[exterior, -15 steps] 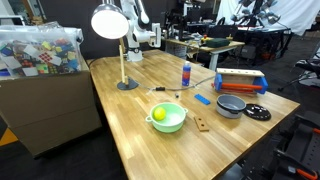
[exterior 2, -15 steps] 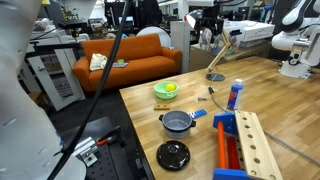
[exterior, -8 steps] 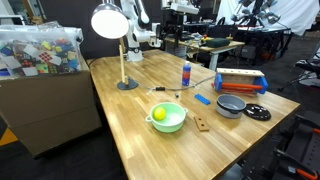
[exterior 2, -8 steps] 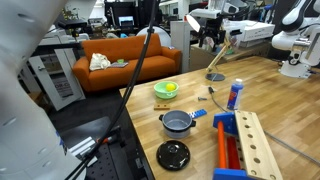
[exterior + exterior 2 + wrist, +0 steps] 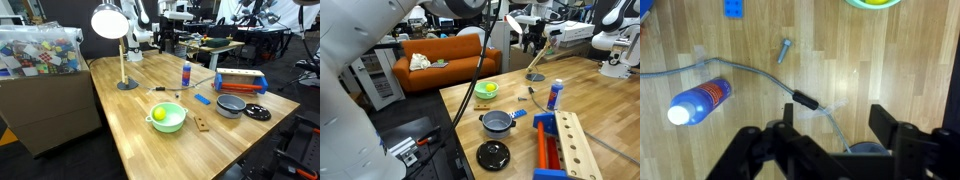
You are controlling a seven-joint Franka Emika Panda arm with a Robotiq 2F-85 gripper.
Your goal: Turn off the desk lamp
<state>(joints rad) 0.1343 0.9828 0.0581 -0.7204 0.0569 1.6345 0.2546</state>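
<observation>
Presently we record the desk lamp [image 5: 123,58] upright near a far corner of the worktop [image 5: 150,145], white disc face turned to the camera and round base flat on the wood. Whether it is lit we cannot tell. In an exterior view its pale stem [image 5: 544,55] and base are plain; the head is in sight too.

Gripper [image 5: 835,120]: jaws apart, nothing between them, held above the wood, its body cut off by the lower edge of the wrist view.

Beneath it runs a grey cable [image 5: 740,68] carrying a dark inline block [image 5: 805,101]; whether that is a switch we cannot tell. A grey sliver at the bottom edge is too cropped to name.

Also noted: blue bottle [image 5: 700,103], small bolt [image 5: 785,50], and green bowl [image 5: 168,117], cropped at the top of the wrist view.
</observation>
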